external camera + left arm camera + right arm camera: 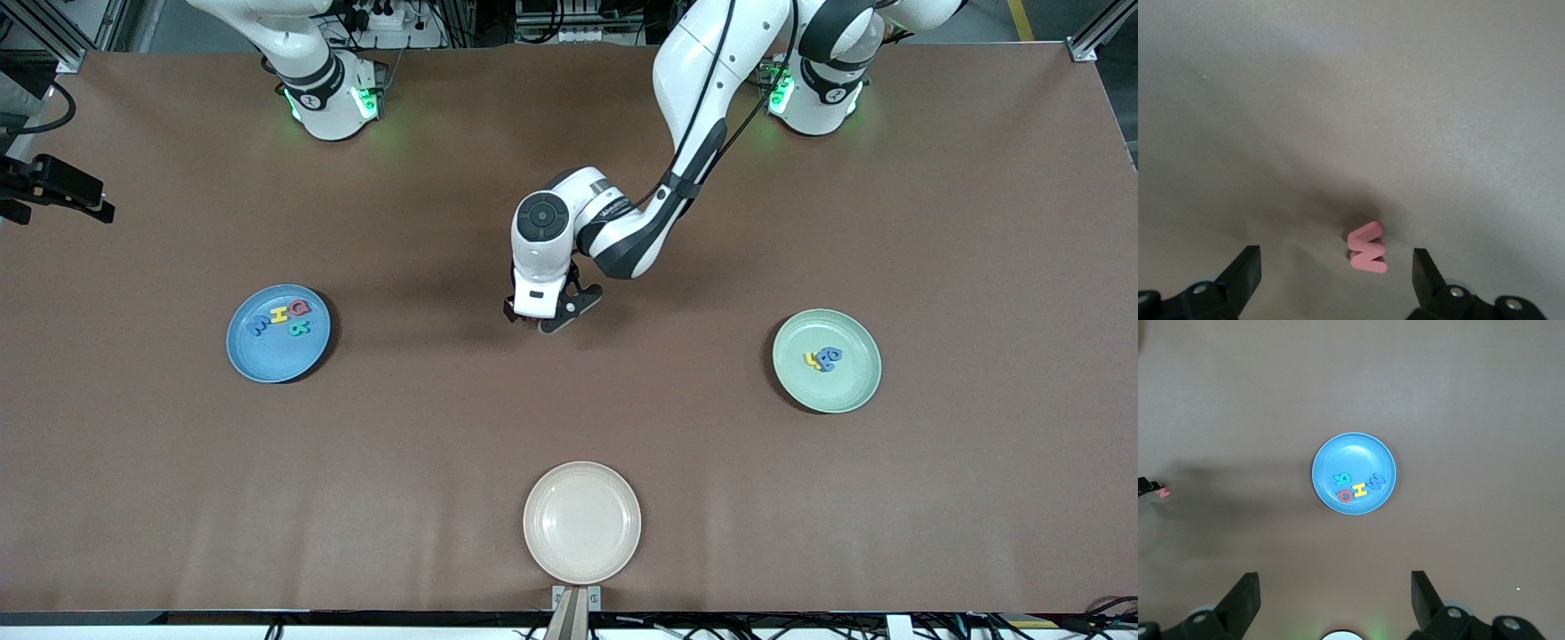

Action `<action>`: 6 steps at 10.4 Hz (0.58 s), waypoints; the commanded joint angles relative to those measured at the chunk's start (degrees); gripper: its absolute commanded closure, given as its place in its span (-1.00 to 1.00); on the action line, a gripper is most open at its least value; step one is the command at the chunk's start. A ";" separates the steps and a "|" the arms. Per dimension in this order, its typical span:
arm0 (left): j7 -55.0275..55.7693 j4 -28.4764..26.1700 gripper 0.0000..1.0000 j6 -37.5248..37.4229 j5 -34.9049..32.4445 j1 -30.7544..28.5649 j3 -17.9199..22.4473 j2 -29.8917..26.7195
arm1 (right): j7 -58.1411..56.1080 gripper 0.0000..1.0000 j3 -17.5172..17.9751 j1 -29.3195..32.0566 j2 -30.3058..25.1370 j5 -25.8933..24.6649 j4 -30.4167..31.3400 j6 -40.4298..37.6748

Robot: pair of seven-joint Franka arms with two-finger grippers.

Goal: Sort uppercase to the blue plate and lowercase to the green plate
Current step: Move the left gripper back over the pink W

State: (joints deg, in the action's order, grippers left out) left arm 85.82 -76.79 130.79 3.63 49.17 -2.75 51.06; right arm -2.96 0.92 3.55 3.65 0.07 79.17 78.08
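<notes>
While the cream plate (581, 523) sits nearest the camera, the blue plate (267, 356) holds four uppercase letters (283, 318); the green plate (849, 387) three lowercase (824, 358). Left gripper (1337, 267), open, straddles red w (1368, 248); right gripper (1335, 593), open, above blue plate.

The front camera hangs high and looks down on the whole counter (444, 427), facing the two robot bases. The left wrist camera is very low, close over the red w (1368, 248). The right wrist camera looks straight down from much higher; it shares the blue plate (1354, 473) with the front view.
</notes>
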 commanded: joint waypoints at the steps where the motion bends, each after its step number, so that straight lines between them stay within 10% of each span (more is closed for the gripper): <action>1: 0.58 5.06 -1.00 -0.89 1.38 0.31 0.46 3.50 | -0.11 -1.00 0.14 0.41 -0.40 0.81 -0.24 -0.56; 6: 0.75 5.07 -1.00 -0.89 1.21 1.45 0.64 4.74 | -0.20 -1.00 0.05 0.41 -0.40 0.81 -0.24 -0.56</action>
State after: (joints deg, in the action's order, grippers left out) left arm 85.82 -73.65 130.77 3.63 49.86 -2.71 54.69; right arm -2.98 0.91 3.56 3.65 0.07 79.17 78.08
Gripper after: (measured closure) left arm 0.000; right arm 0.000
